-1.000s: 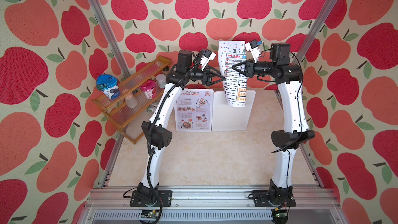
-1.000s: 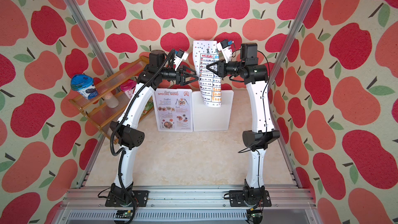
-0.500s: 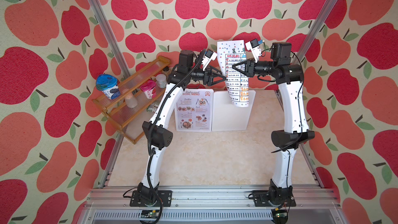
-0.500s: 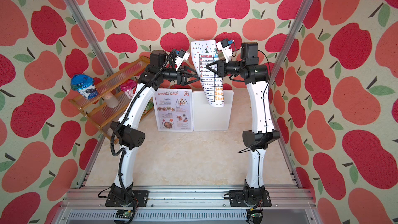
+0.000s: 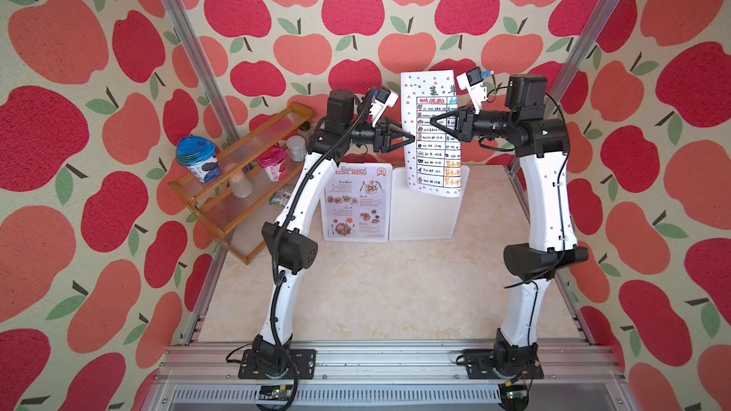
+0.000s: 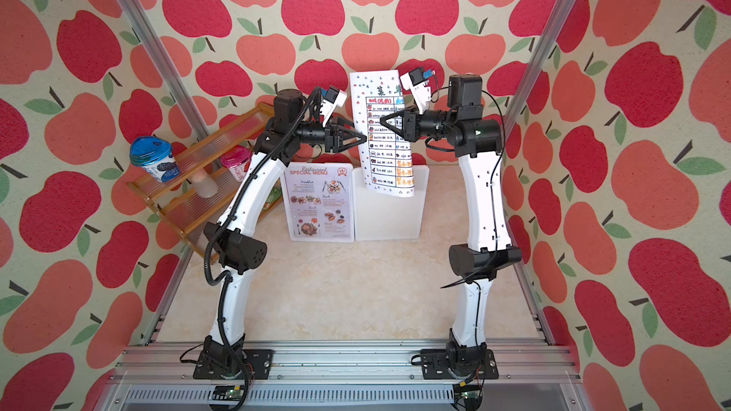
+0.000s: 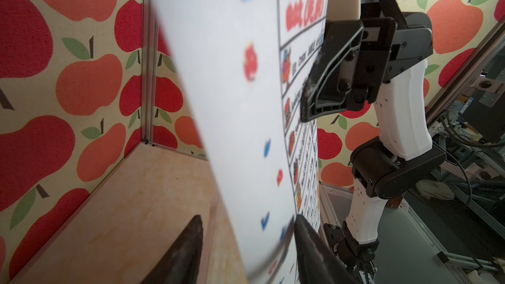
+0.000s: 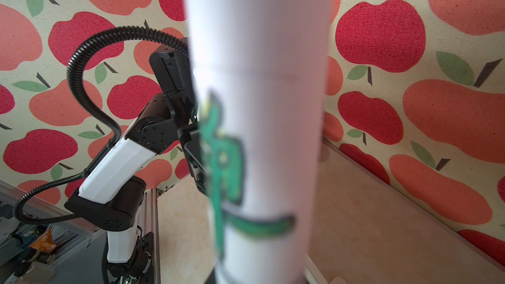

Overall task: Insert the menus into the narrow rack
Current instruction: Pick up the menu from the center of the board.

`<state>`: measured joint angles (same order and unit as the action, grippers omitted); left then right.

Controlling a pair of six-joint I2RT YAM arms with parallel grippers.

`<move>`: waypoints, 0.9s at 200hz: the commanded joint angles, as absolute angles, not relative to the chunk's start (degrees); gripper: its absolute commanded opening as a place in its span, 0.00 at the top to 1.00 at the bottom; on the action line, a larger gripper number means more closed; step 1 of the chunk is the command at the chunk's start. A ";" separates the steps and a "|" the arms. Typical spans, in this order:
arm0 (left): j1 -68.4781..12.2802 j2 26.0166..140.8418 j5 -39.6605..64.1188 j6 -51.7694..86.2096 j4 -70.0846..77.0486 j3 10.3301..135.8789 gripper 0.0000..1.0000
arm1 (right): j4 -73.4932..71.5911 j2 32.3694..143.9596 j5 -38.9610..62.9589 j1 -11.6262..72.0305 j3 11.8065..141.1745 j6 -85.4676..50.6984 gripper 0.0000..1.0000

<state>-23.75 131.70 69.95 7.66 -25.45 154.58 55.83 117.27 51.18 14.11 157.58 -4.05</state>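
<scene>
The menu with the black-lined table (image 5: pixel 433 140) (image 6: pixel 385 140) hangs upright in the air, its lower edge just above the white rack (image 5: pixel 423 219) (image 6: pixel 389 219). My right gripper (image 5: pixel 432 122) (image 6: pixel 382 122) is shut on its right side; in the left wrist view the right gripper (image 7: pixel 308 96) pinches the sheet (image 7: pixel 232 77). My left gripper (image 5: pixel 411 138) (image 7: pixel 249 216) stands open astride the sheet's left edge, one finger against the paper. The "Restaurant Special Menu" (image 5: pixel 356 203) (image 6: pixel 320 203) stands in the rack's left half. In the right wrist view the sheet (image 8: pixel 259 105) hides the jaws.
A stepped wooden shelf (image 5: pixel 241 175) stands at the left wall with a blue-lidded cup (image 5: pixel 196 156), a pink-lidded cup (image 5: pixel 273 162) and small bottles. Aluminium posts (image 5: pixel 186 45) rise in the back corners. The apple-patterned back wall is close behind the held sheet.
My left gripper has stayed almost in place at the sheet's left edge. The right gripper keeps hold of the sheet, and has moved a little to the right.
</scene>
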 commanded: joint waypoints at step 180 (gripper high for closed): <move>-33.05 131.47 40.91 -13.68 -31.96 156.36 1.00 | 56.61 121.21 46.92 12.59 162.23 1.05 0.60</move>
